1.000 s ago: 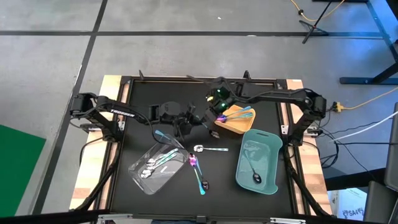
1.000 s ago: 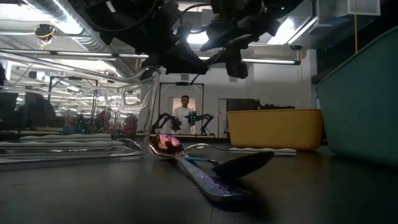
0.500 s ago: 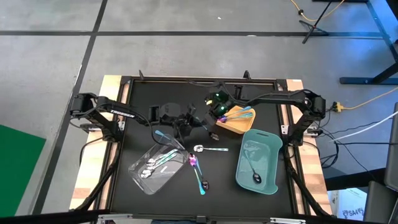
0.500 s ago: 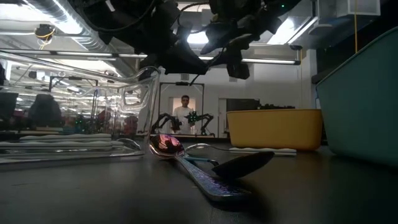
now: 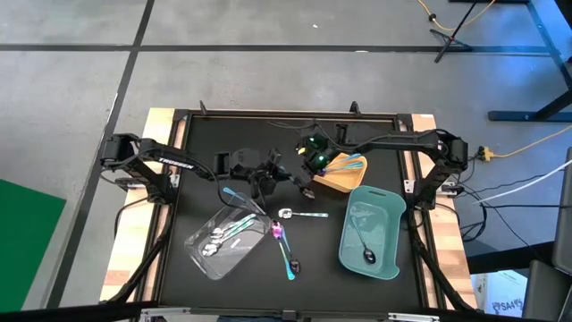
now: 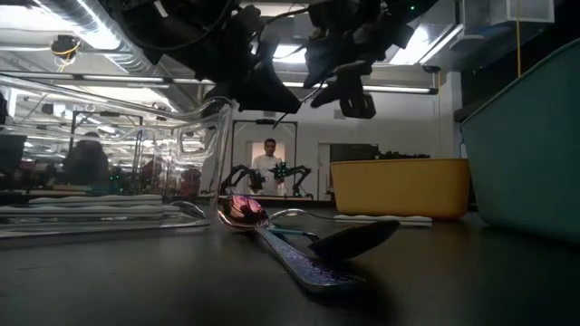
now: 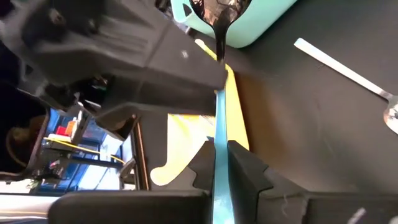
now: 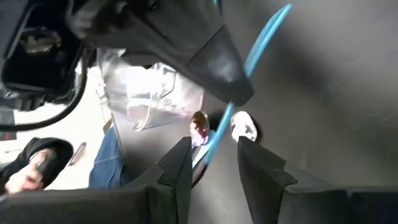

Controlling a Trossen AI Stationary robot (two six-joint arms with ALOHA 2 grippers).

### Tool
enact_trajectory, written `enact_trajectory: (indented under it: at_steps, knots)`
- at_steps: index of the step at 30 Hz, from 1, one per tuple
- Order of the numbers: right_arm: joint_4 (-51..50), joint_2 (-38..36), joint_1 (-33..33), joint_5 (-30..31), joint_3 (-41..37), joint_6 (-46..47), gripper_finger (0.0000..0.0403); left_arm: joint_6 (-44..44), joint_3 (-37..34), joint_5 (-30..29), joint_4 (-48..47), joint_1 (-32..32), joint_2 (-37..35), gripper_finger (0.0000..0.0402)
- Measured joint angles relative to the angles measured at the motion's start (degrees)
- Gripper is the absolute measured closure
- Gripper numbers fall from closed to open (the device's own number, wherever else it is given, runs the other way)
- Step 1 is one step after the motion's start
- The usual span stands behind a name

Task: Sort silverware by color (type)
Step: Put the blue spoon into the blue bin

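The left gripper [image 5: 284, 176] hangs above the middle of the black worktop [image 5: 206, 152], its fingers [image 7: 245, 171] pinched tight on the teal handle of a dark-headed spoon [image 7: 219, 81]; the spoon's dark bowl points away from the wrist toward the teal tray [image 5: 371, 233]. The right gripper [image 5: 308, 161] sits just beside it, close to the yellow tray [image 5: 340, 183], with its fingers [image 8: 177, 165] standing part-way apart on either side of that same teal handle — whether they touch it I cannot tell.

The rest of the silverware lies spread out below the two grippers. The clear tray [image 5: 223, 241] at front left holds several shiny silver spoons [image 5: 214, 241] and a teal-handled piece. A blue utensil [image 5: 234, 196] lies just beside the clear tray's far corner. On the bare worktop between the clear and teal trays lie a silver spoon [image 5: 299, 214], an iridescent pink-purple spoon [image 5: 277, 231] and a teal-handled dark spoon [image 5: 289, 261], the last two touching or crossing. The yellow tray carries colourful utensils [image 5: 347, 164]. One dark spoon [image 5: 365, 250] lies in the teal tray

In the low view a person [image 6: 268, 163] stands far back in the room
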Motion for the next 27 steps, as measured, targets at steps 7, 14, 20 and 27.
enact_trajectory:
  at_steps: [7,14,20,27]
  knots:
    - [0.6,0.3,0.0,0.6,0.0,0.0,0.0288,0.1,0.0,-0.4,0.9,0.0,0.0,0.0382]
    - [1.0,0.3,0.0,0.6,0.0,-0.1,0.0288,0.1,0.0,-1.2,0.9,0.0,0.0,0.0382]
    - [1.4,1.3,1.3,0.6,0.0,-0.6,0.0288,0.1,0.0,-3.3,0.9,0.0,0.0,0.0382]
    - [1.6,1.6,1.5,2.1,0.0,-0.7,0.0299,0.2,0.0,-3.4,0.7,0.0,0.1,0.0382]
